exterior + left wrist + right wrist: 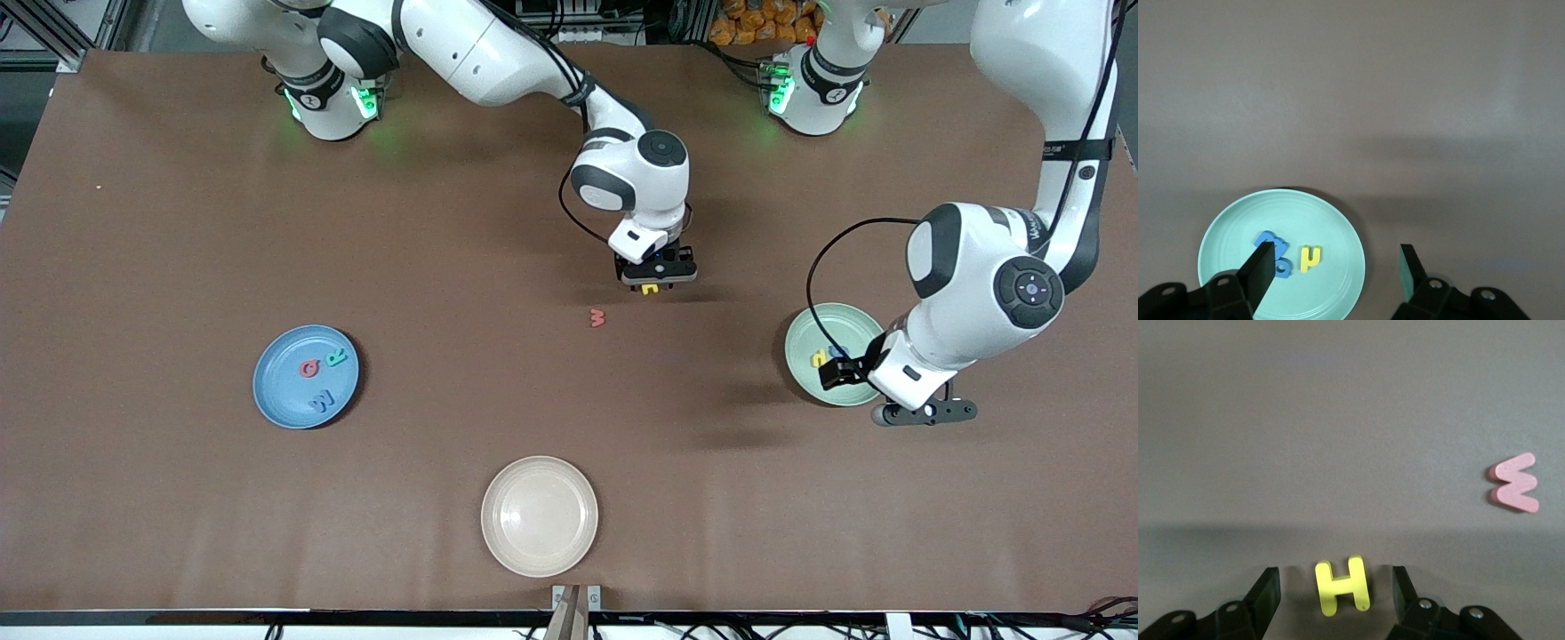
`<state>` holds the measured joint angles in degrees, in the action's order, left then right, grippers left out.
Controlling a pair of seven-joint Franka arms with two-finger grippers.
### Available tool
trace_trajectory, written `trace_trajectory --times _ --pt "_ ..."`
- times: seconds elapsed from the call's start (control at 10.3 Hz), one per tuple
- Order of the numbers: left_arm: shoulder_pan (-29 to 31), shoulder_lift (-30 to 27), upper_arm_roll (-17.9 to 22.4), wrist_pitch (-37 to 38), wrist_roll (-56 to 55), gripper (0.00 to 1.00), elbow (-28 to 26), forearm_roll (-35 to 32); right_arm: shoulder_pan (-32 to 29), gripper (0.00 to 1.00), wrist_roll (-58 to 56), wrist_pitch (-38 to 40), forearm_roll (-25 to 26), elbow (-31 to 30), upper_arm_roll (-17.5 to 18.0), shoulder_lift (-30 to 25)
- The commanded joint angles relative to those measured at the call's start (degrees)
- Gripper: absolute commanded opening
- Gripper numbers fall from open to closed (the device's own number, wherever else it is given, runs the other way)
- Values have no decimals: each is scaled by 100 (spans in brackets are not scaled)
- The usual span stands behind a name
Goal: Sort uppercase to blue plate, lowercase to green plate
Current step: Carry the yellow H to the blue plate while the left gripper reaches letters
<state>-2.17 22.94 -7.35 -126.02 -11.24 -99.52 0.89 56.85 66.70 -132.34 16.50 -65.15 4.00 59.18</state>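
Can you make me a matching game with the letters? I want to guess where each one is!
Letters:
1. yellow H
2. red w
3. green R
4. small yellow letter

Places:
A. in the green plate
B. on the bare table, by itself
C. on the table, between the open jaws of the right gripper
D. in the blue plate

Pairs: 1-C, 2-B, 3-D, 4-A
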Motion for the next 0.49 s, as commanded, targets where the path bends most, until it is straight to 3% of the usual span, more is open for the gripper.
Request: trace_trajectory --times 0.0,0.19,0.29,0.39 --pt "33 -123 -12 96 -80 85 82 -80 81 61 80 -20 257 222 -22 199" --pt "85 -132 -12 96 -45 88 187 -89 107 53 71 -11 388 213 -22 251" --pt "77 -132 -4 104 -27 93 205 -98 107 43 89 -11 398 213 -22 260" --pt "68 -158 -4 104 -18 96 214 -124 98 20 115 6 389 204 -13 260"
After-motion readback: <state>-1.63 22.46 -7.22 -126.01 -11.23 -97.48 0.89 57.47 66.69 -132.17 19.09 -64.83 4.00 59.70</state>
